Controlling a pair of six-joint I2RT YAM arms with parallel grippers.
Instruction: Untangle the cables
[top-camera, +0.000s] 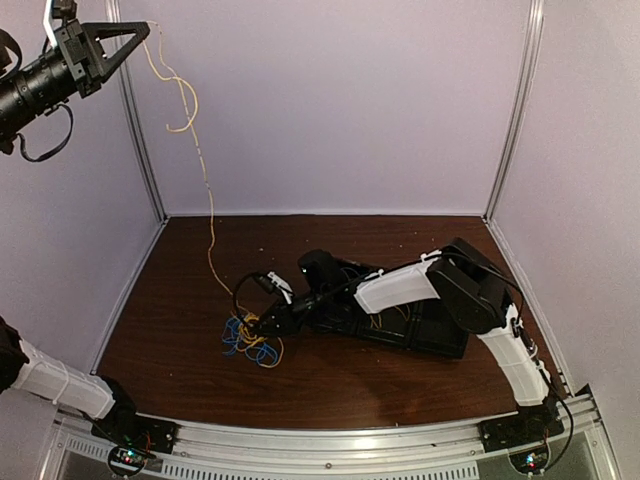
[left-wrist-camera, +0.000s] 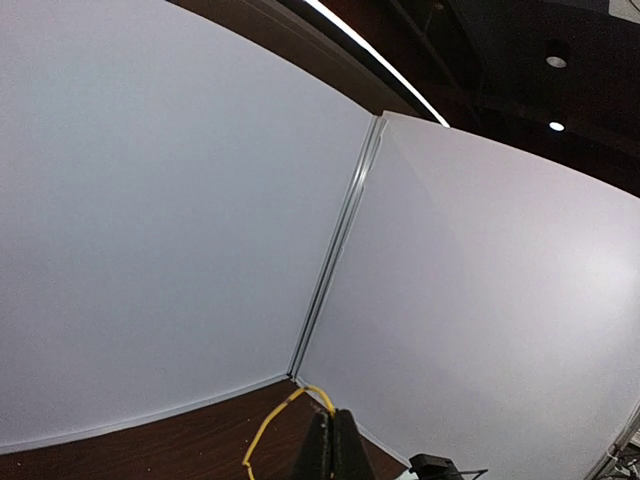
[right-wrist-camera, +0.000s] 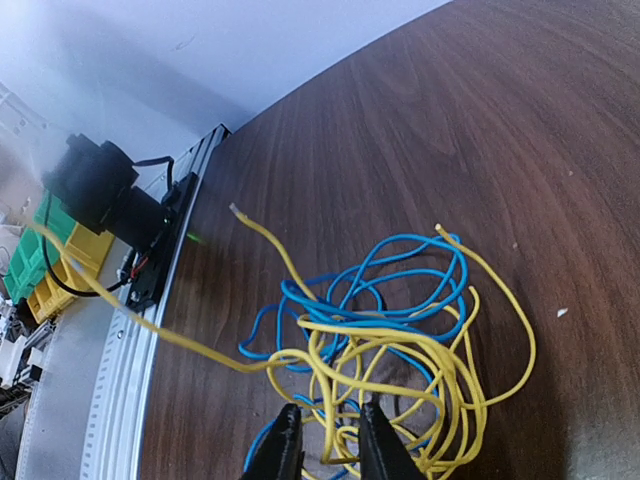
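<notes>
Dark wooden tabletop (top-camera: 400, 390), walled by pale panels (top-camera: 340, 100), is occupied toward its left front by the cables (top-camera: 250, 340), a yellow and blue tangle at the partly open right gripper (right-wrist-camera: 330, 450), while one yellow cable (top-camera: 210, 215) is clamped high above the far left corner by the closed left gripper (top-camera: 143, 32).

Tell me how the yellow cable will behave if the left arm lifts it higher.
Likely floppy: the yellow cable hangs in kinks and curls from the left end effector. Probably light, being thin. It may drag the blue cable along, since their loops interlace on the table.
</notes>
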